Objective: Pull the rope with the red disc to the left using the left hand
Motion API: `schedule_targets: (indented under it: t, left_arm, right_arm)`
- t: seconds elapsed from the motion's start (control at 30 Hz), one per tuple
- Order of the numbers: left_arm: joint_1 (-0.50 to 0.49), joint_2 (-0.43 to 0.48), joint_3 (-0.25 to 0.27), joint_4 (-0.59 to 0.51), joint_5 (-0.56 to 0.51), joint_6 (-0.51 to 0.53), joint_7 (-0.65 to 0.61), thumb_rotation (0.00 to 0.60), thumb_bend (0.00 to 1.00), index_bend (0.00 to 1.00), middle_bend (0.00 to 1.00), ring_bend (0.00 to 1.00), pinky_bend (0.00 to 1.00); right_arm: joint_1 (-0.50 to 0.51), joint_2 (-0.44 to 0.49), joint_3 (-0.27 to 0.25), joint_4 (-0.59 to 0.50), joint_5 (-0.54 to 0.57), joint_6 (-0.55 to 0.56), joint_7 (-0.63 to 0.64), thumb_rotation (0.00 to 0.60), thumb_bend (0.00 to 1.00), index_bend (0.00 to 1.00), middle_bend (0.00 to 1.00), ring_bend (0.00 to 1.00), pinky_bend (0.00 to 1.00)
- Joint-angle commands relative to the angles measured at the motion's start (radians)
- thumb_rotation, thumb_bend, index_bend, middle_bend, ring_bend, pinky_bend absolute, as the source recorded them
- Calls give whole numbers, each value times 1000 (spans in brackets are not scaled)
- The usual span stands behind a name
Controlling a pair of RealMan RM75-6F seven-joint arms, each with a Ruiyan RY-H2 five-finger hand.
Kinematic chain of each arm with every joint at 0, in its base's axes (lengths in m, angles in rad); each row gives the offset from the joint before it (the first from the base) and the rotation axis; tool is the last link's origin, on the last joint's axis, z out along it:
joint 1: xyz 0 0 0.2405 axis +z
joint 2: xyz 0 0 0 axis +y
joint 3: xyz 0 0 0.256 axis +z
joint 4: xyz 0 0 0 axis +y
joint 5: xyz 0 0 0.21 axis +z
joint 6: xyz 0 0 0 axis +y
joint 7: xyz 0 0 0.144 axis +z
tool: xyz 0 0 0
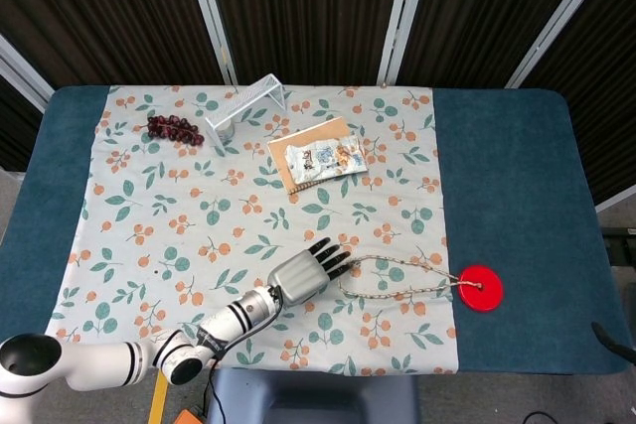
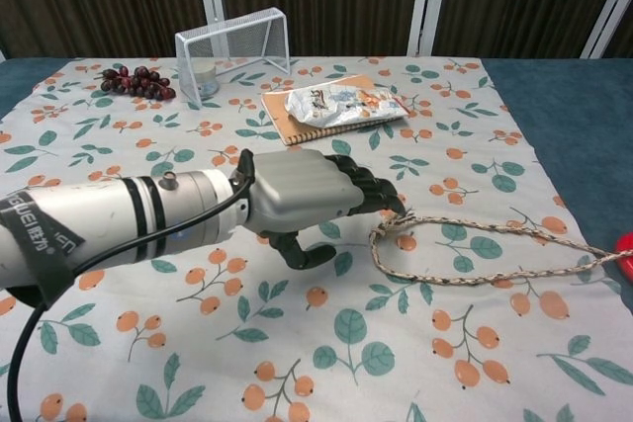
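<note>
A braided rope (image 1: 390,280) (image 2: 465,254) lies looped on the floral cloth, running right to a red disc (image 1: 480,287) (image 2: 625,244) on the blue table surface. My left hand (image 1: 306,272) (image 2: 312,197) hovers just left of the rope's looped end, fingers (image 2: 376,195) stretched out toward it and apart, thumb below, holding nothing. Its fingertips reach the loop's left edge; contact is unclear. The right hand shows partly at the right edge of the head view.
A white wire mini goal (image 1: 248,104) (image 2: 232,46), a bunch of dark grapes (image 1: 175,128) (image 2: 134,81), and a snack packet on a brown notebook (image 1: 323,158) (image 2: 341,104) lie at the back of the cloth.
</note>
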Motion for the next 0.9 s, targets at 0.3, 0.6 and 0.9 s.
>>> schedule_targets:
  t: [0.3,0.6,0.9]
  left_arm:
    - [-39,-40,57,59,-13,0,47,600,536,114,1,0,85]
    - [-49,-44,74,78,-16,18,61,600,537,230,1,0,85]
    - [-49,-33,97,77,-18,41,67,600,552,529,18,0,95]
  right_arm:
    - [-9,-8,3,23,11,1,23,600,289,0,0,0,0]
    - [-10,-12,5,30,14,-3,26,600,289,0,0,0,0]
    - [-6,-14,8,21,15,-10,10,600,289,0,0,0,0]
